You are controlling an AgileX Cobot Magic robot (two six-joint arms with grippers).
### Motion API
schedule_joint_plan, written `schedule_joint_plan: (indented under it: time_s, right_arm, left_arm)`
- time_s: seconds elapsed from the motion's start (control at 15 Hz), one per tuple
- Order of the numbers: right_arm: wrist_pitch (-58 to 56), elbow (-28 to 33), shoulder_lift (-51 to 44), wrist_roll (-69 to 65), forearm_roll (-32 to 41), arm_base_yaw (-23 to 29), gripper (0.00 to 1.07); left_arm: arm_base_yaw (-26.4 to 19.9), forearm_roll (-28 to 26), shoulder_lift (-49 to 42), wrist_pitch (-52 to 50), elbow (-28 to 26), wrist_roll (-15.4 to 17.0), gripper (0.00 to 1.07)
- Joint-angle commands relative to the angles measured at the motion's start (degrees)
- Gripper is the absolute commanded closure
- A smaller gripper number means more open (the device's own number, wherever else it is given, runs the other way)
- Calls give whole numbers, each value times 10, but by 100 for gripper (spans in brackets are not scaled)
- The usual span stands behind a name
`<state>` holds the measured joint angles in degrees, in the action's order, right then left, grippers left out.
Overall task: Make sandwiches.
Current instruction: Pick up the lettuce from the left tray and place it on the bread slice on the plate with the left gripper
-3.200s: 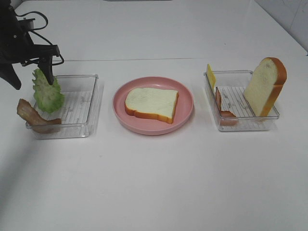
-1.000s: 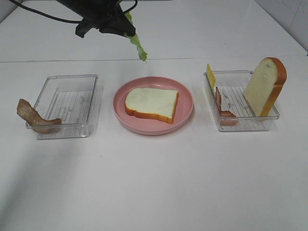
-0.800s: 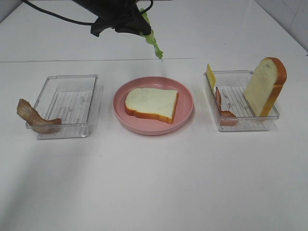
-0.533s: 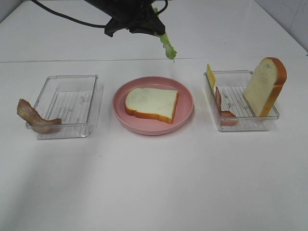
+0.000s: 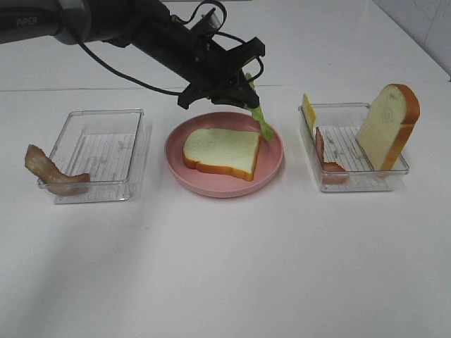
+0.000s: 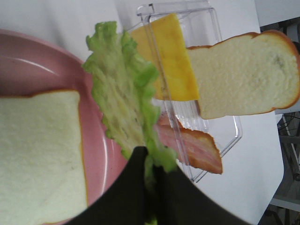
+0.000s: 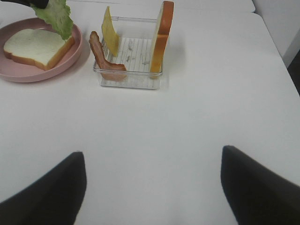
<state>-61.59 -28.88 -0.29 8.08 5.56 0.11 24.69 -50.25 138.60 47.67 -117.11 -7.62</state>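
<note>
Left tool (image 5: 241, 86): jaws together, clamped on the stem end of the lettuce leaf (image 5: 261, 120). The leaf hangs down from the tool over the right side of the pink plate (image 5: 211, 186). Its lower tip is near the right edge of the flat bread slice (image 5: 222, 151). Whether the tip touches the slice cannot be determined.

The flat bread slice lies on the pink plate, at the centre of the bench (image 5: 225, 267).

Right clear tray (image 5: 352, 184): holds an upright bread slice (image 5: 387, 127) leaning at its right end, a cheese slice (image 5: 309, 111) standing against its left wall, and a bacon strip (image 5: 328, 158).

Left clear tray (image 5: 106, 151): a second bacon strip (image 5: 49, 172) is draped over its front-left corner.

Right tool (image 7: 151, 154): fingers wide apart, holding nothing, above bare bench and well apart from the right clear tray.
</note>
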Motion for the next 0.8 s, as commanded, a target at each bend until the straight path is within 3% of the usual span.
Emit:
schedule_joint_plan:
  time_s: [0.07, 0.8]
  right_arm:
    - [6, -1, -9, 7, -2, -5, 32]
    - [6, -1, -9, 7, -2, -5, 32]
  left_arm:
    - [2, 3, 10, 6, 1, -3, 107]
    - [-14, 129, 11, 55, 1, 2, 104]
